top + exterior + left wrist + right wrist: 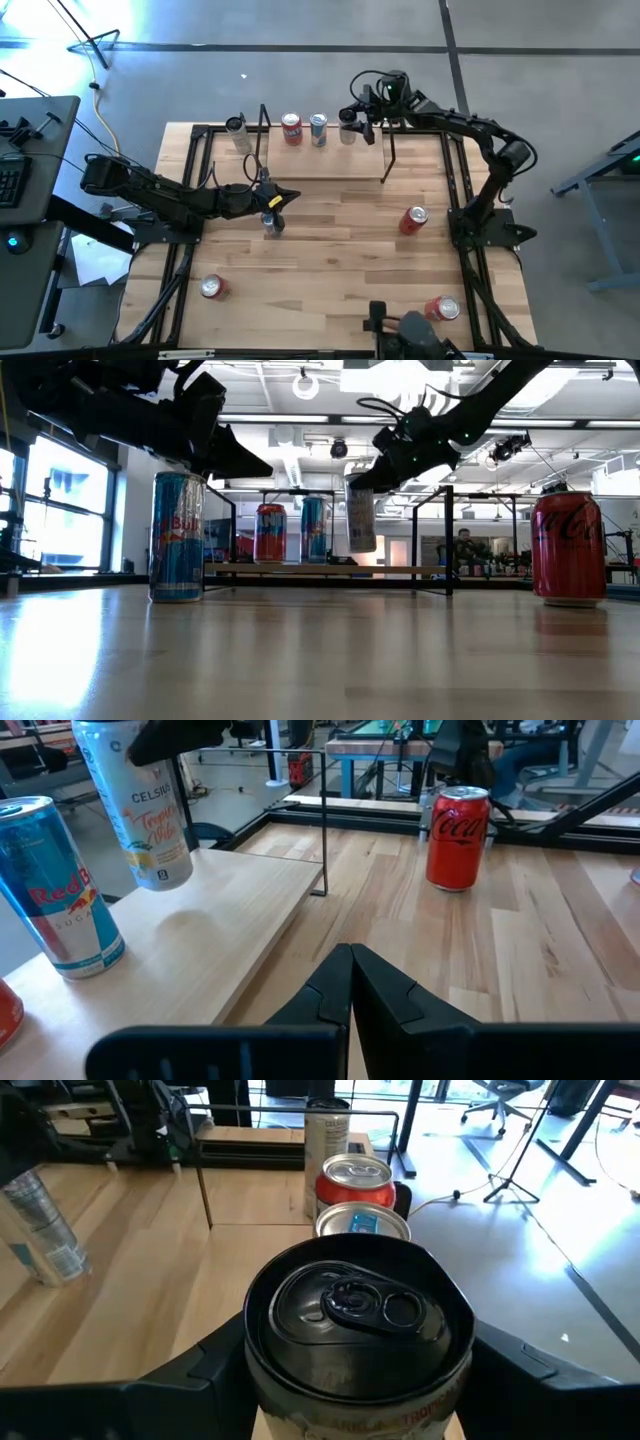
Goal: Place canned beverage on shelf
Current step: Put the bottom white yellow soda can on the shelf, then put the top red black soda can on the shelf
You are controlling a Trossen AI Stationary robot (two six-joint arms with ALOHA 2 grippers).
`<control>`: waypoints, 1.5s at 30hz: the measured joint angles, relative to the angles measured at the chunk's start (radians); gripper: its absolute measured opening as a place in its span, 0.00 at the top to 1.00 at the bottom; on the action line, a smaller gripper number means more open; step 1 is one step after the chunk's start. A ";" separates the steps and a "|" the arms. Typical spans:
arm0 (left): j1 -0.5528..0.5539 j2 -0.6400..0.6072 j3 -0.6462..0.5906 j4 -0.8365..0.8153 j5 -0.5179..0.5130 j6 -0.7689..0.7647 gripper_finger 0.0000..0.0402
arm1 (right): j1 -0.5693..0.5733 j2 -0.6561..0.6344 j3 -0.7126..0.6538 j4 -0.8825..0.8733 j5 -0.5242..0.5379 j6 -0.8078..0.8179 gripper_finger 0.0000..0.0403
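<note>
Low view showed your right gripper (362,488) clamping the Celsius can (361,518) just above the shelf (320,570) for placement; left gripper (283,197) clenched empty.

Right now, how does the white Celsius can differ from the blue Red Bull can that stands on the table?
The Celsius can is white; the Red Bull can is blue and silver. The right gripper holds the Celsius can, slightly tilted, above the shelf; the Red Bull can stands upright on the table, ungripped, by the shut left gripper. Both are slim cans.
</note>
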 joint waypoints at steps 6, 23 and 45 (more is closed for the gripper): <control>0.000 0.000 0.000 0.014 0.000 0.000 1.00 | 0.000 0.012 -0.001 0.023 -0.001 -0.002 0.41; -0.013 0.000 0.000 0.013 0.000 0.000 1.00 | 0.002 0.069 -0.003 0.072 0.037 0.009 0.36; -0.013 0.000 0.000 0.006 0.000 0.000 1.00 | 0.032 0.033 -0.003 0.130 0.182 0.061 0.25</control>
